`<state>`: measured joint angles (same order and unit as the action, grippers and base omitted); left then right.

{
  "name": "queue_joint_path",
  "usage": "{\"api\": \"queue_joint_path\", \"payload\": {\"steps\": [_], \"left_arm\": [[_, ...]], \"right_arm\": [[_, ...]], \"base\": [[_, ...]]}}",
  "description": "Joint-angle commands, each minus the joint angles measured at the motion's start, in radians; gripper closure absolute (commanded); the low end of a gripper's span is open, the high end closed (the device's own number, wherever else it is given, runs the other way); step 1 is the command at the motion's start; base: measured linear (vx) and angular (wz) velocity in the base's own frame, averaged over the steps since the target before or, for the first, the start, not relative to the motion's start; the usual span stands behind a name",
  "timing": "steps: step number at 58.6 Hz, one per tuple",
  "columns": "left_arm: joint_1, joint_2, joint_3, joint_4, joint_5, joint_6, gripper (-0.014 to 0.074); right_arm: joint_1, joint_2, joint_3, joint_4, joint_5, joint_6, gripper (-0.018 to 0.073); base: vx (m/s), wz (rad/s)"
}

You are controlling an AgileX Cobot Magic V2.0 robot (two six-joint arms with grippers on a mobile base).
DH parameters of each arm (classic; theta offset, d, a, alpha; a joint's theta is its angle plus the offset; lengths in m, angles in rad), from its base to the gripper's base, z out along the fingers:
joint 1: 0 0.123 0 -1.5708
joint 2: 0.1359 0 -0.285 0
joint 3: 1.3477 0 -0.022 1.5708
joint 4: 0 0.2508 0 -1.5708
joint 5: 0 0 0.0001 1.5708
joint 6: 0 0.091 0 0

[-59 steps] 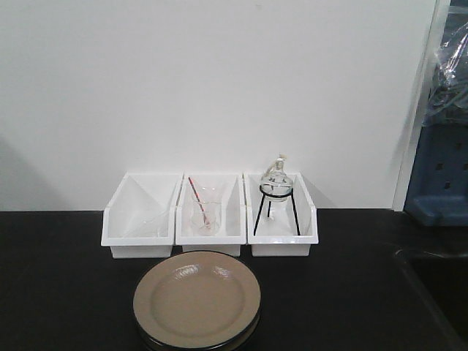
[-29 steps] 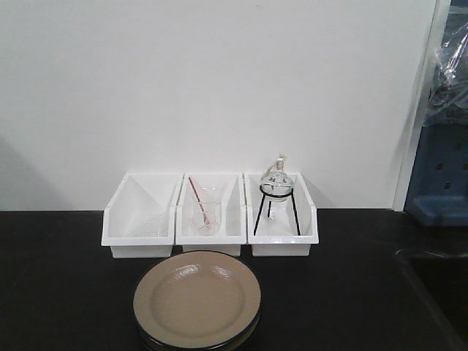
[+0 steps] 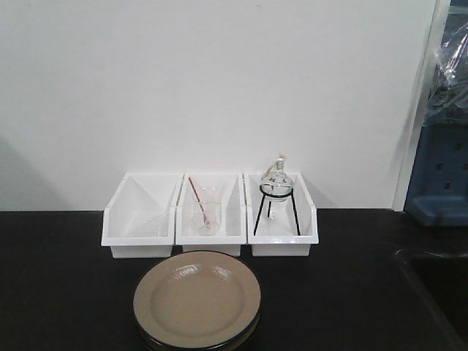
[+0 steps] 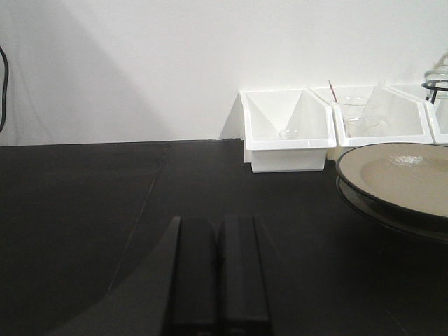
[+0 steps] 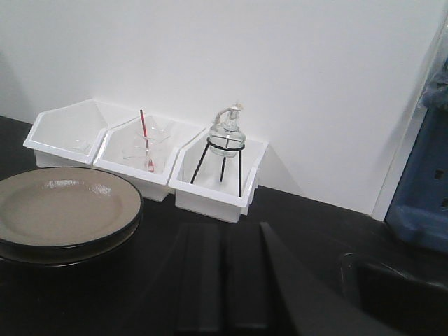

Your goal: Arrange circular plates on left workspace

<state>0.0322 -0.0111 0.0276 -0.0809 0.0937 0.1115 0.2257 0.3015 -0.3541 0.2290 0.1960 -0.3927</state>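
Observation:
Two beige plates with dark rims sit stacked (image 3: 197, 298) on the black benchtop (image 3: 58, 278), just in front of the white bins. The stack also shows at the right edge of the left wrist view (image 4: 399, 178) and at the left of the right wrist view (image 5: 63, 210). My left gripper (image 4: 218, 222) is shut and empty, low over the bench to the left of the stack. My right gripper (image 5: 224, 229) is shut and empty, to the right of the stack. Neither gripper shows in the front view.
Three white bins stand in a row against the wall: an almost empty left one (image 3: 140, 216), a middle one with a glass beaker and red rod (image 3: 210, 213), and a right one with a glass flask on a black tripod (image 3: 280, 210). A sunken sink basin (image 3: 439, 285) lies at far right.

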Motion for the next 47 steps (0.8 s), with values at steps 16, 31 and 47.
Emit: {"api": "queue_joint_path", "payload": {"steps": [16,31,47], "left_arm": [[-0.005,-0.015,0.012,0.001,-0.094,-0.010,0.0595],[-0.005,-0.015,0.012,0.001,-0.094,-0.010,0.0595],[-0.005,-0.015,0.012,0.001,-0.094,-0.010,0.0594]], "right_arm": [[0.000,0.006,-0.028,-0.003,-0.087,0.003,0.0563],[0.000,0.006,-0.028,-0.003,-0.087,0.003,0.0563],[-0.001,-0.015,-0.004,-0.047,-0.096,0.002,0.0563]], "base": [[0.00,0.00],[0.00,0.00],[0.00,0.00]]}}
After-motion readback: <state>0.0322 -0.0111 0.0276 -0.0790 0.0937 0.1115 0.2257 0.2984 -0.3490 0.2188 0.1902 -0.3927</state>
